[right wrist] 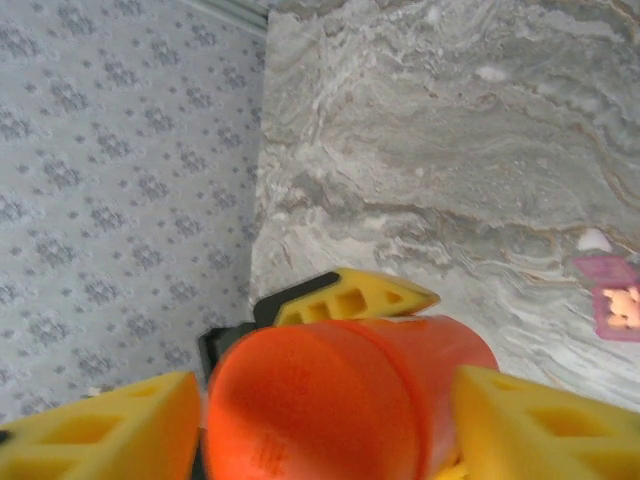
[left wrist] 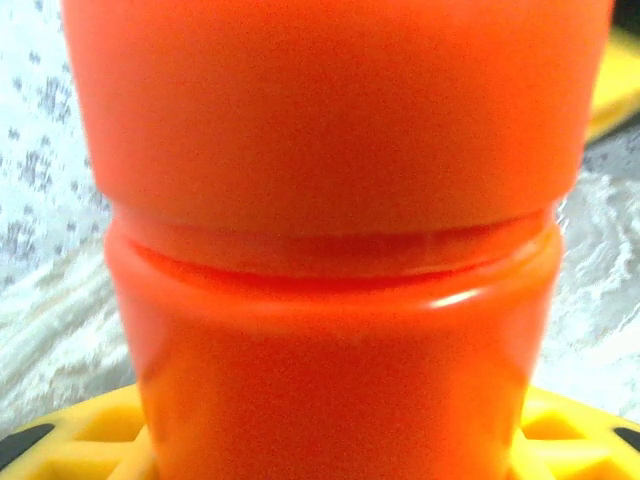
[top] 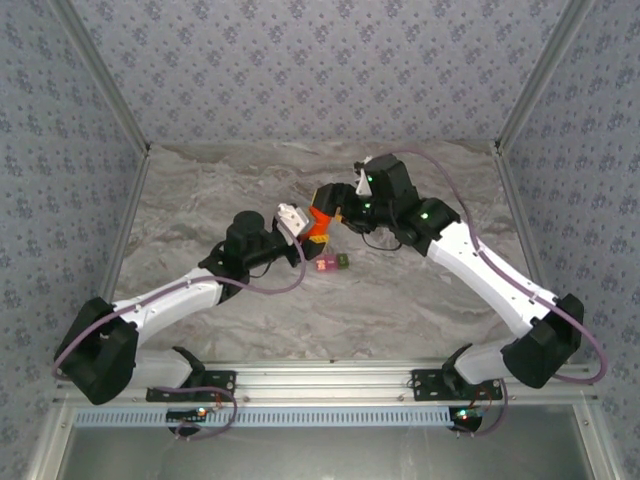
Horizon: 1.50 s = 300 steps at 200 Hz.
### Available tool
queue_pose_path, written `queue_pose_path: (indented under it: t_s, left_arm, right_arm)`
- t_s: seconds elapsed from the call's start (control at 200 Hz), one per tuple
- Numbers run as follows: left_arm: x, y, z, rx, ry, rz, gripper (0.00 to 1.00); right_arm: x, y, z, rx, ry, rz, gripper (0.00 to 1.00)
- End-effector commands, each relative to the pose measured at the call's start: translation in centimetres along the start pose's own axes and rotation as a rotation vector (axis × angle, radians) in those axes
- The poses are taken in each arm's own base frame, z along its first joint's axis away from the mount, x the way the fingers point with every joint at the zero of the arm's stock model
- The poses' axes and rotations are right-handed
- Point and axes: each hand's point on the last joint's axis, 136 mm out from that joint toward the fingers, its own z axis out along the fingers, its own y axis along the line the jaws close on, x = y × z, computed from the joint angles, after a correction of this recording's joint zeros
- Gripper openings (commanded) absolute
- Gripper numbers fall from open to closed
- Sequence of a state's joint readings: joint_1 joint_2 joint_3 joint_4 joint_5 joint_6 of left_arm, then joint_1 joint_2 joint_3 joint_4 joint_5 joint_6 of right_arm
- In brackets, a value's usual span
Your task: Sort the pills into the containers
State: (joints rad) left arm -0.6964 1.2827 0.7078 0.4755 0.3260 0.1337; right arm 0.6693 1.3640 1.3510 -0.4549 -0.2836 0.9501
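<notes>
Near the centre of the top view, the left tool [top: 308, 230] grips the orange cylindrical plastic bottle [top: 318, 226] around its body. In the left wrist view the bottle sits between yellow fingers [left wrist: 85, 440] at the bottom of the frame. The right tool [top: 336, 205] meets the bottle from the upper right. Its own yellow fingers [right wrist: 540, 420] flank the bottle's nearer end low in the right wrist view; whether they press on it or stand just off it, I cannot tell. The small joined pink and olive-green plastic containers [top: 333, 263] rest on the grey marbled counter [top: 420, 300], just below the bottle in the top view. The pink compartment [right wrist: 612, 300] shows at the right edge of the right wrist view.
</notes>
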Motion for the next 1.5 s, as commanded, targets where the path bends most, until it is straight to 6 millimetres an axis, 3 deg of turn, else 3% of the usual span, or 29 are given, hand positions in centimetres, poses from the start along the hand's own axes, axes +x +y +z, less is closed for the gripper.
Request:
queue_pose_path:
  t_s: [0.0, 0.085, 0.195, 0.35, 0.545, 0.74, 1.129, 1.394, 1.494]
  left_arm:
    - [-5.7, -0.6, -0.6, 0.03, -0.171, 0.071, 0.0]
    - [-5.6, -0.8, -0.9, 0.043, -0.172, 0.066, 0.0]
    - [-5.6, -1.4, -1.3, 0.1, -0.157, 0.058, 0.0]
    - [-5.6, -2.6, -1.6, 0.204, -0.105, 0.033, 0.0]
    - [-5.4, -3.5, -1.8, 0.267, -0.078, 0.015, 0.0]
    - [-5.1, -3.8, -1.5, 0.292, -0.064, -0.006, 0.0]
    - [-5.1, -3.8, -1.3, 0.296, -0.065, -0.002, 0.0]
    - [-5.1, -3.8, -1.4, 0.297, -0.065, -0.002, 0.0]
    - [-5.1, -3.8, -1.3, 0.297, -0.064, -0.002, 0.0]
  right_arm:
    - [0.1, -0.3, -3.8, 0.028, -0.023, -0.055, 0.75]
    - [-0.9, -1.3, -6.3, 0.058, -0.075, -0.097, 0.77]
    - [-2.0, -1.4, -8.0, 0.062, -0.077, -0.235, 0.75]
    - [-1.5, 0.6, -8.1, -0.019, 0.009, -0.643, 0.73]
    - [0.0, 1.8, -7.9, -0.063, 0.112, -0.85, 0.74]
    - [0.6, 2.8, -7.0, -0.074, 0.164, -0.911, 0.76]
    - [2.0, 2.9, -4.4, -0.066, 0.26, -0.951, 0.73]
    - [2.0, 2.7, -3.9, -0.051, 0.275, -0.942, 0.62]
    - [1.9, 2.6, -3.9, -0.048, 0.273, -0.924, 0.53]
